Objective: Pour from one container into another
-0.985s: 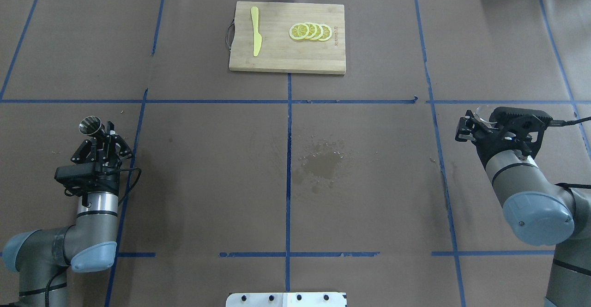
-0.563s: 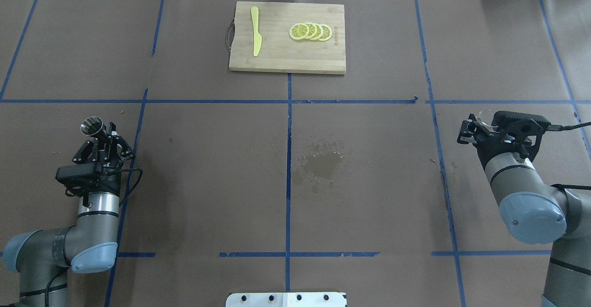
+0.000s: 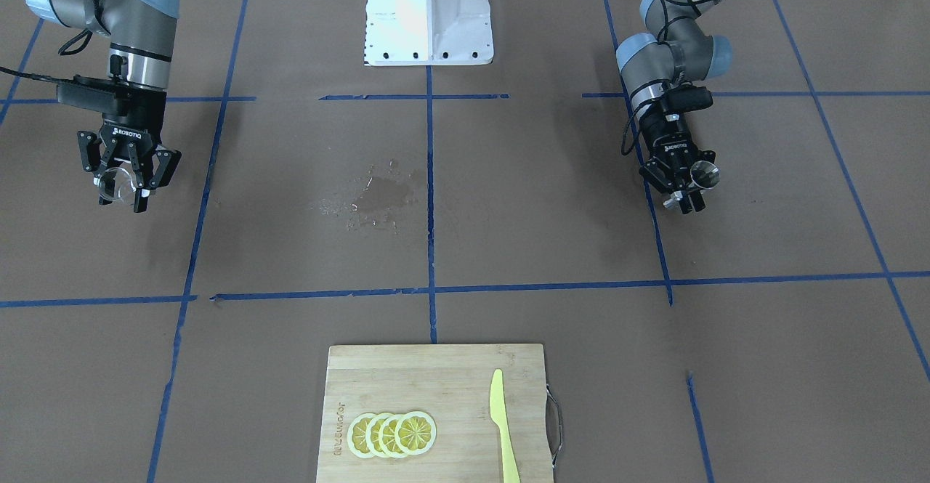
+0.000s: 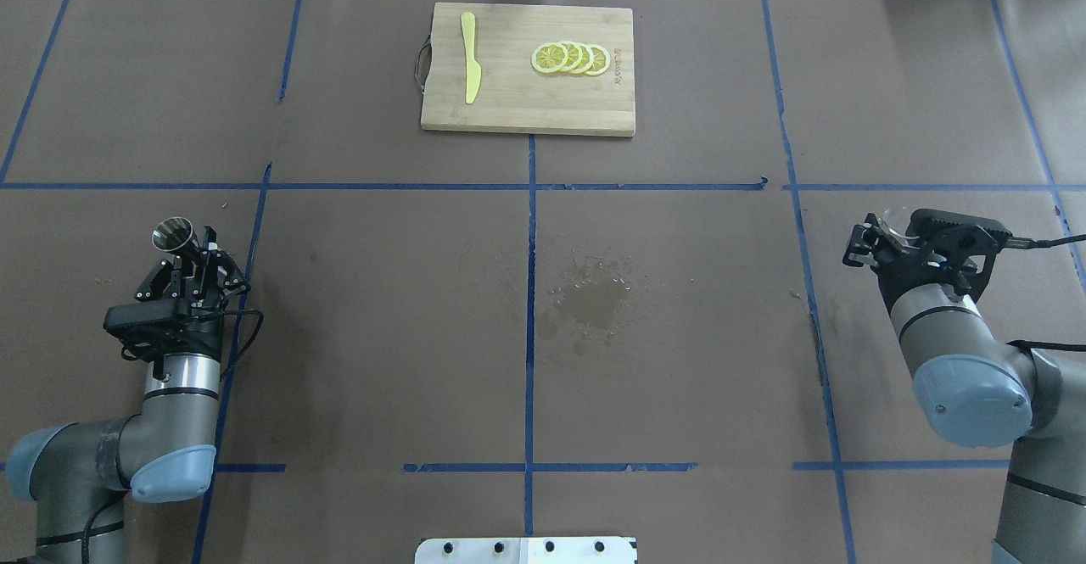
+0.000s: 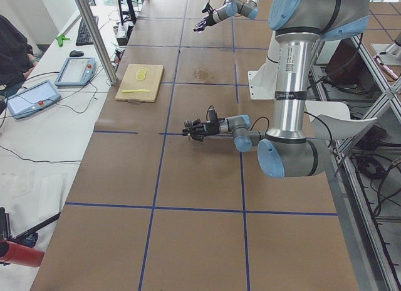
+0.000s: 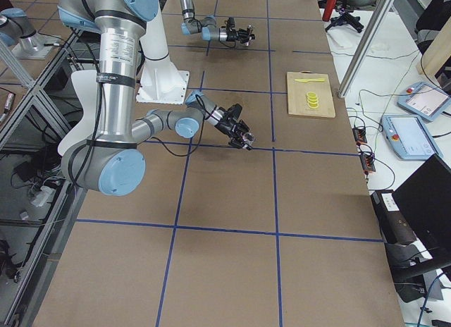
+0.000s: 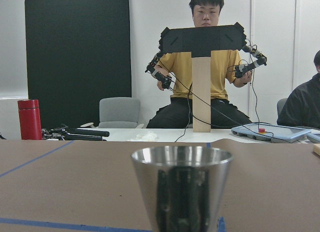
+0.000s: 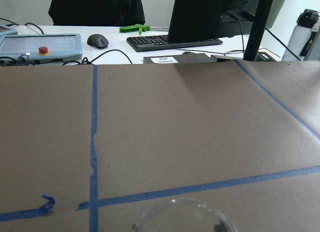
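A shiny metal cup [image 4: 172, 233] sits upright in my left gripper [image 4: 193, 248], which is shut on it at the table's left side. The cup fills the bottom centre of the left wrist view [image 7: 182, 187], and it shows at the right of the front-facing view [image 3: 705, 173]. My right gripper [image 4: 874, 235] is shut on a clear glass [image 4: 891, 214] at the table's right side. In the front-facing view that glass [image 3: 113, 185] hangs between the fingers [image 3: 140, 191]. Only its rim [image 8: 182, 214] shows in the right wrist view. I cannot see what either vessel contains.
A wooden cutting board [image 4: 509, 106] lies at the far middle, with a yellow knife [image 4: 469, 55] and several lemon slices [image 4: 570, 58] on it. A wet stain [image 4: 590, 301] marks the brown paper near the table's centre. Blue tape lines grid the surface.
The right gripper with the glass has drifted slightly down in the overhead view, back toward the robot. The left gripper with the metal cup has barely moved.
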